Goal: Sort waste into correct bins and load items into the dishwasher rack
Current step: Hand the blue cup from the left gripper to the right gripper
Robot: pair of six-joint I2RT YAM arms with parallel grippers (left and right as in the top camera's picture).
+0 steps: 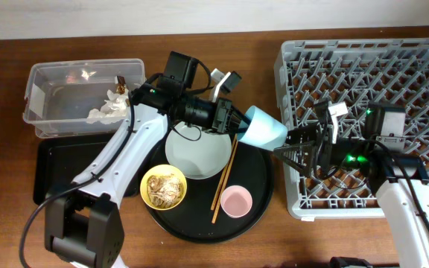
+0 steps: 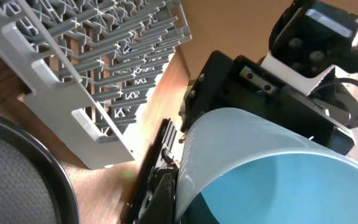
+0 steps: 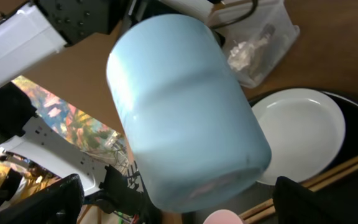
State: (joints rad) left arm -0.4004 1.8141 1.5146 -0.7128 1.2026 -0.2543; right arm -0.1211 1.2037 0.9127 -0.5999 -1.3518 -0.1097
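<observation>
My left gripper (image 1: 238,123) is shut on the rim of the light-blue cup (image 1: 264,128) and holds it tilted in the air between the round tray and the grey dishwasher rack (image 1: 363,45). In the left wrist view the cup (image 2: 260,168) fills the lower right, with a finger (image 2: 178,198) on its rim. My right gripper (image 1: 293,154) is open, its fingers wide to either side of the cup's base (image 3: 185,106), not touching (image 3: 179,208). The plate (image 1: 197,155), the yellow bowl (image 1: 163,186) with food scraps, the pink cup (image 1: 237,201) and the chopsticks (image 1: 225,179) lie on the round tray.
The round black tray (image 1: 263,186) is at the middle front. The clear tub (image 1: 51,93) with white tissues (image 1: 106,108) is at the back left. The shallow black tray (image 1: 54,167) lies in front of it. The rack's near wall (image 2: 98,124) is close to the cup.
</observation>
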